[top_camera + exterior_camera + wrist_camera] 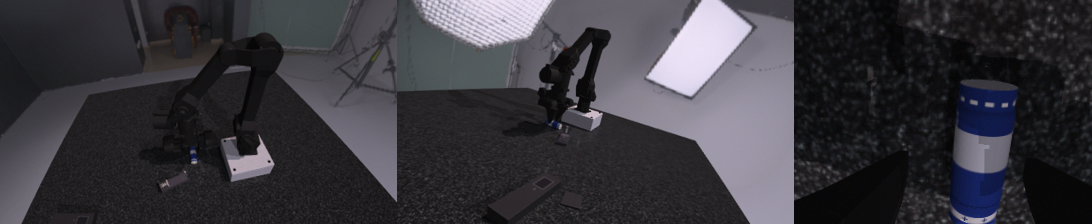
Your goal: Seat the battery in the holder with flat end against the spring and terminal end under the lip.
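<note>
The blue and white battery (193,156) (555,124) (981,145) lies on its side on the dark mat, outside the holder. My gripper (191,148) (551,120) (966,164) is open and low over it. In the wrist view one finger is on each side of the battery, with gaps showing on both sides. The flat grey end is at the top there, and a band with plus marks is at the bottom. The grey holder (177,180) (563,138) is empty, close to the battery, with the coiled spring at its left end in the top view. The lip is too small to make out.
The arm's white base (251,168) (579,118) stands close to the right of the battery and holder. A long dark box with a small square window (65,219) (522,198) and a thin flat dark plate (572,200) lie farther away.
</note>
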Robot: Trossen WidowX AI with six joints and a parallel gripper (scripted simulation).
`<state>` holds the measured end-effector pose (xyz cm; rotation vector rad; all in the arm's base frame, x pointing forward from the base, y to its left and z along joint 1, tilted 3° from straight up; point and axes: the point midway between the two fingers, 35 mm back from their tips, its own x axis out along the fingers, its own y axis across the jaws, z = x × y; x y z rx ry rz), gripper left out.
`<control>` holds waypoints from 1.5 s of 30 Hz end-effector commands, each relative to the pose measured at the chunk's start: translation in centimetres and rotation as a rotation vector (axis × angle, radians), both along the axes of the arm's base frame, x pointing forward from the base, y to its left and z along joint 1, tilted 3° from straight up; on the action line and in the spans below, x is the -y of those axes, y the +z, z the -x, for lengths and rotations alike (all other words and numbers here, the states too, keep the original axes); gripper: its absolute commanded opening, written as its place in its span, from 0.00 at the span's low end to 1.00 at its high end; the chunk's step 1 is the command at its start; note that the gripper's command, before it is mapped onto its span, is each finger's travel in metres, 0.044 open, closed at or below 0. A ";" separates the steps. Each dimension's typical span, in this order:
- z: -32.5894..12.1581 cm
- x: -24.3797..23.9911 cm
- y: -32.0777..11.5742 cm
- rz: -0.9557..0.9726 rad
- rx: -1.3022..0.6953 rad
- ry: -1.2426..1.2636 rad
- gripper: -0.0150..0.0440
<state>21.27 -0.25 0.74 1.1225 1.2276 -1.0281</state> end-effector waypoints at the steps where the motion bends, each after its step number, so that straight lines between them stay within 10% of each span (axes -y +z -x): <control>1: 0.5 0.0 -1.0 0.003 -0.016 -0.004 0.67; 24: 0.5 0.0 -1.9 0.003 -0.016 -0.004 0.40; 45: -0.5 -1.4 3.7 0.013 -0.006 0.280 0.40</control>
